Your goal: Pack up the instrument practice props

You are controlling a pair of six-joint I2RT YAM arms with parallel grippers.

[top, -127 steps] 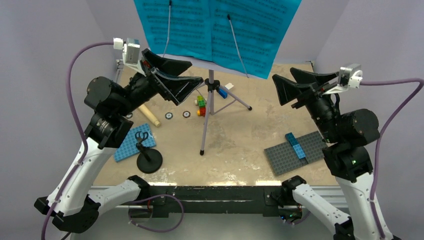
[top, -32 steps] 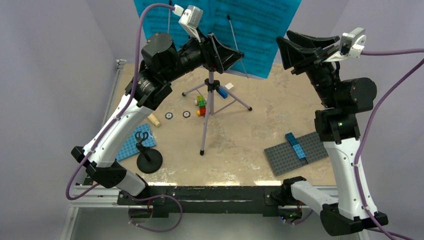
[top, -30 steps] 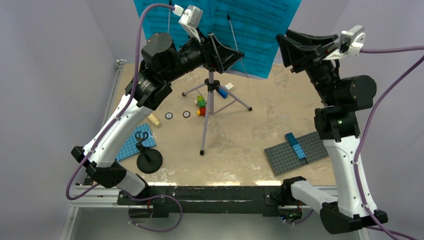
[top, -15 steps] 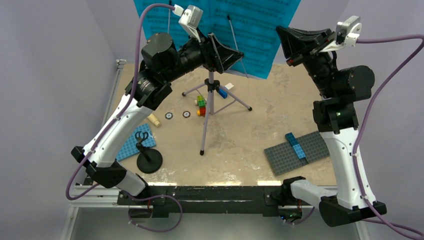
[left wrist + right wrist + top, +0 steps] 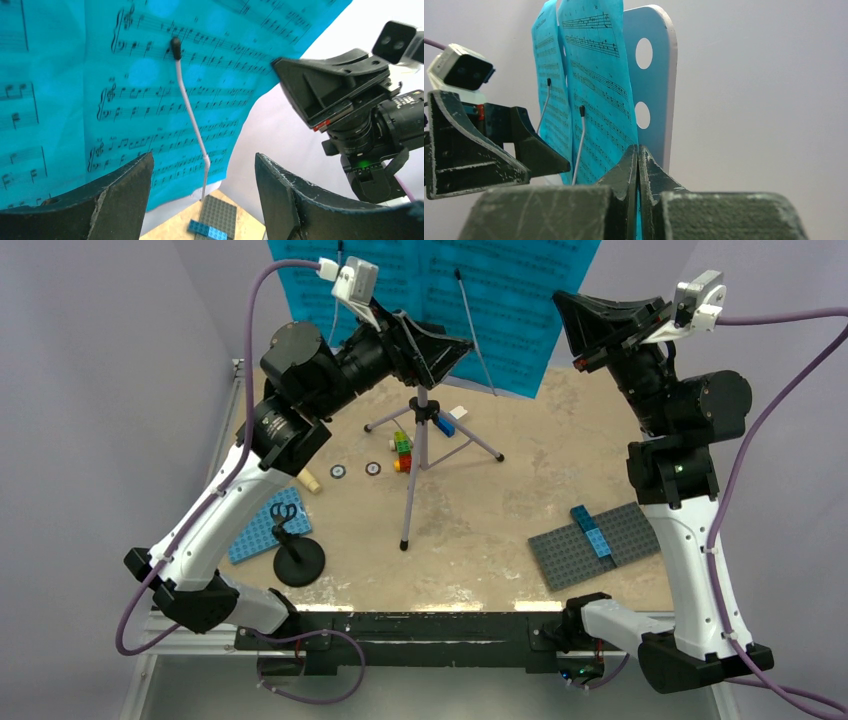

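**Status: Right Page Edge Clamped, Left Fingers Apart**

The mic stand (image 5: 298, 562) stands upright to the near left of the music stand (image 5: 420, 445), well apart from it. The toy microphone (image 5: 307, 480) lies left of the music stand's legs, partly hidden by the left arm. The left gripper (image 5: 445, 355) hovers above the music stand's pole, just in front of the teal sheet-music pages (image 5: 505, 300), fingers spread wide and holding nothing. The right gripper (image 5: 638, 155) sits at the music stand's right edge, fingers pressed together on the right-hand page's edge. The pages rest on the music stand behind wire retainers (image 5: 190, 115).

A grey baseplate (image 5: 560, 552) bearing blue bricks (image 5: 590, 530) lies right — a blue baseplate (image 5: 250, 535) left, coloured bricks (image 5: 402, 450) between.
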